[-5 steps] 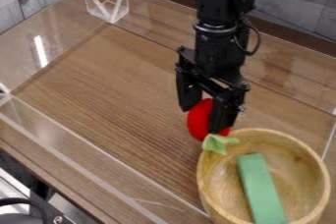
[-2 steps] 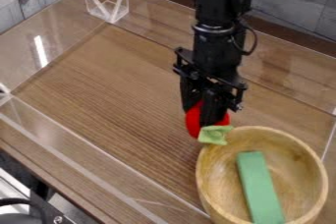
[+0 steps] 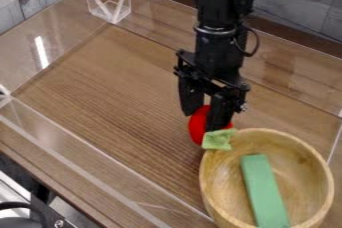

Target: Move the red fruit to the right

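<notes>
Gripper point(image 3: 210, 114) pointing steeply down over the fruit point(image 3: 201, 125), black fingers point(image 3: 189, 98) straddling the red body — open around it, as far as the view shows. Fruit low between the jaws, at or just above the table point(image 3: 107, 82); contact with the wood not resolvable. Green leafy cap point(image 3: 218, 139) sticking out low on the right side, just touching or overlapping the rim of the bowl point(image 3: 267, 187). Bowl sitting at front right, wooden, with a flat green block point(image 3: 266, 194) lying inside. Arm point(image 3: 222, 17) rising near-vertical from the gripper toward the top edge. Clear plastic walls point(image 3: 54, 34) fencing the table on the left and front. Small clear stand point(image 3: 108, 5) at back left, well apart from everything else.
</notes>
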`<state>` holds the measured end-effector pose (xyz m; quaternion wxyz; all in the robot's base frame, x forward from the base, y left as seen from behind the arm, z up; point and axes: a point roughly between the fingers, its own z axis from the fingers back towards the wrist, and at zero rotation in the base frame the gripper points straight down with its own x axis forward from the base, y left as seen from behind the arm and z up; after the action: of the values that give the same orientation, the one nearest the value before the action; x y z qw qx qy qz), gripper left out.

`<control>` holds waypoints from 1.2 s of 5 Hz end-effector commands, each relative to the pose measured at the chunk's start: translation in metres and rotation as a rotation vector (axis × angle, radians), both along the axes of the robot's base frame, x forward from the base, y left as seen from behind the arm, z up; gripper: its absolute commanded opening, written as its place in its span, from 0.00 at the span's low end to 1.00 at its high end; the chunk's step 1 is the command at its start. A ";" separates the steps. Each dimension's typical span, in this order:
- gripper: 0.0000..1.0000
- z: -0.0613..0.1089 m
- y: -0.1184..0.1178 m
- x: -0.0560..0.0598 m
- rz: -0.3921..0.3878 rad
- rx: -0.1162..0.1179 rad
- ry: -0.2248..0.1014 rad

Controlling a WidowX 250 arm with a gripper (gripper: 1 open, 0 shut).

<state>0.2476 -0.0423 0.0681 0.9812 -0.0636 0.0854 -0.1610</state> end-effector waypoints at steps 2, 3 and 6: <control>1.00 0.008 0.003 0.014 0.032 0.000 -0.042; 0.00 0.008 0.005 0.015 0.042 0.001 -0.041; 0.00 0.012 0.008 0.018 0.069 0.005 -0.044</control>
<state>0.2549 -0.0370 0.0688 0.9855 -0.0628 0.0890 -0.1303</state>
